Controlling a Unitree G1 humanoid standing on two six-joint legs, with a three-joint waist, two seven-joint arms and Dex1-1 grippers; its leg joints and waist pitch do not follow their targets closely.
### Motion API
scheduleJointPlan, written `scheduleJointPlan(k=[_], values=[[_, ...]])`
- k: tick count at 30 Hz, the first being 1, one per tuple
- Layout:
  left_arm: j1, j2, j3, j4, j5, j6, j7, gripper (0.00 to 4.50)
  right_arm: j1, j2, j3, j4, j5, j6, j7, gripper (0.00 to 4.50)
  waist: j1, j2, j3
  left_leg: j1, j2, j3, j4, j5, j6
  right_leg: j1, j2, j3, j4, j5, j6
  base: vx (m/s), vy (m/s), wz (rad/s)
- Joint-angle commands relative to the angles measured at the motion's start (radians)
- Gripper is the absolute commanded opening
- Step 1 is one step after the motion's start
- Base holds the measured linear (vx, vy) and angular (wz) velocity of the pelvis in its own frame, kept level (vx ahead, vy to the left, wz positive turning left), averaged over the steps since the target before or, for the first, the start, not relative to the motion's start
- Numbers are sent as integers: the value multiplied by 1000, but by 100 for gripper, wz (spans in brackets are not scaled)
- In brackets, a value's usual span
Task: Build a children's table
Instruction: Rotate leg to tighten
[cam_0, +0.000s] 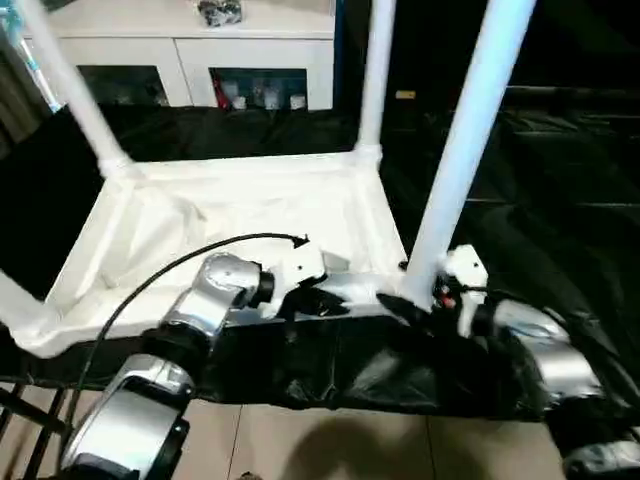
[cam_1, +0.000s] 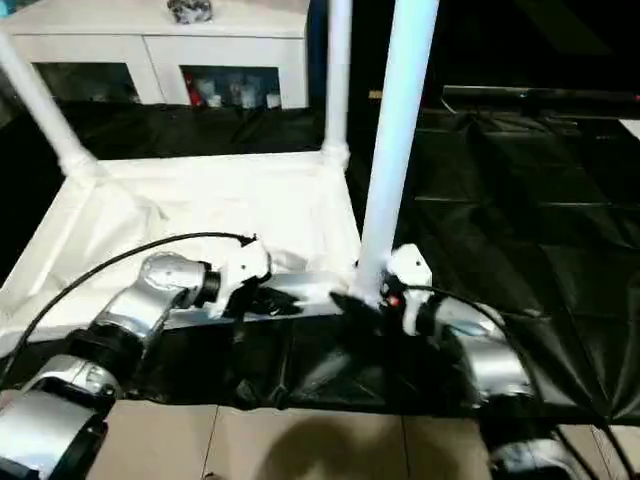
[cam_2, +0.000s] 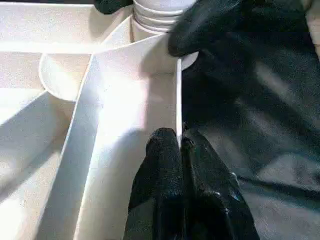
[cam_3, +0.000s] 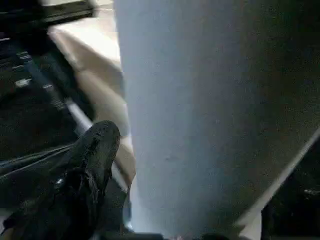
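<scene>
So the table top (cam_0: 250, 215) is laid upside down on the black-covered worktop (cam_1: 520, 200), legs pointing up. The near-right leg (cam_0: 470, 130) is stood upright in its corner socket, right at 12 o'clock of the right claw (cam_0: 425, 300), which is spread wide around its base without pinching it. The left claw (cam_2: 180, 150) is pinched shut on the top's near rim, at about 9 o'clock from that leg

White ribbed tabletop (cam_0: 250, 215), white legs (cam_0: 470, 130); black cloth (cam_0: 560, 170); cabinet (cam_0: 200, 45) seemingly white.
</scene>
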Motion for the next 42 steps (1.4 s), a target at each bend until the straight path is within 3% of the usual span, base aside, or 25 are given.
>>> scheduleJointPlan(k=[1,3,7,8,9,20,21,22,31,34,35,38,39,40,42], values=[[-7,13,-5,-23,-46,-37,-73,0,21,-38,76,-72,23,33,162,383,5,-19,-53,-1,50,-21,-59,-176,121,49,-80,56,-78,-216,-201,0,0,0],[-9,32,-9,-18,-45,-48,-105,0,26,-66,96,-90,24,44,220,383,11,-18,-54,-1,53,-21,-58,-159,129,45,-81,57,-74,-186,-203,0,0,0],[-12,54,-15,-13,-40,-60,-143,0,29,-88,114,-105,20,57,266,383,20,-17,-55,0,57,-23,-58,-145,117,44,-82,56,-67,-147,-224,0,0,0],[-12,57,-17,-13,-40,-62,-149,0,29,-90,117,-107,20,59,272,383,19,-22,-56,0,57,-22,-58,-143,117,45,-81,56,-66,-141,-225,0,0,0],[-11,60,-18,-13,-39,-63,-154,0,29,-91,118,-107,20,60,274,357,20,-20,-55,0,57,-23,-58,-140,117,45,-82,57,-64,-135,-227,0,0,0],[-5,66,-22,-21,-43,-69,-179,0,26,-73,136,-91,16,73,291,277,20,-22,-56,0,55,-21,-56,-135,109,46,-83,57,-64,-138,-226,0,0,0],[-4,66,-22,-20,-43,-71,-181,0,26,-71,137,-87,15,71,293,275,20,-23,-56,0,54,-21,-55,-135,108,47,-84,57,-64,-140,-225,0,0,0],[-5,66,-22,-17,-44,-73,-184,0,25,-67,139,-75,11,63,294,275,21,-17,-56,0,54,-22,-55,-134,107,47,-84,57,-63,-138,-226,0,0,0],[-12,69,-19,-2,-42,-80,-186,0,7,-43,133,30,-13,-1,291,270,17,-17,-58,0,54,-21,-54,-145,104,48,-84,55,-61,-115,-244,0,0,0],[-12,66,-12,0,-41,-73,-164,0,-1,-24,105,94,-16,-42,250,269,14,-15,-53,2,54,-23,-58,-177,91,47,-82,55,-68,-162,-240,0,0,0],[-17,53,-9,8,-29,-63,-113,0,-13,-3,78,139,-30,-65,159,269,13,-18,-53,3,55,-22,-59,-183,87,46,-83,55,-69,-174,-237,0,0,0],[-26,6,6,27,-16,-25,5,0,-37,39,26,219,-57,-73,-43,269,1,-16,-44,8,53,-26,-67,-240,53,43,-84,52,-82,-295,-216,0,0,0],[-28,-20,9,31,-10,-12,58,0,-46,61,6,241,-68,-75,-133,268,-8,-19,-45,12,51,-30,-68,-259,30,43,-86,54,-90,-362,-191,0,0,0],[-28,-20,9,31,-10,-12,58,0,-46,61,6,241,-68,-75,-133,268,-11,-19,-44,14,51,-29,-68,-259,28,40,-86,56,-92,-368,-188,0,0,0],[-23,-94,1,21,-1,36,141,0,-57,141,-27,221,-72,-16,-319,268,-16,-20,-44,15,50,-30,-69,-265,29,37,-85,58,-95,-374,-181,0,0,0]])
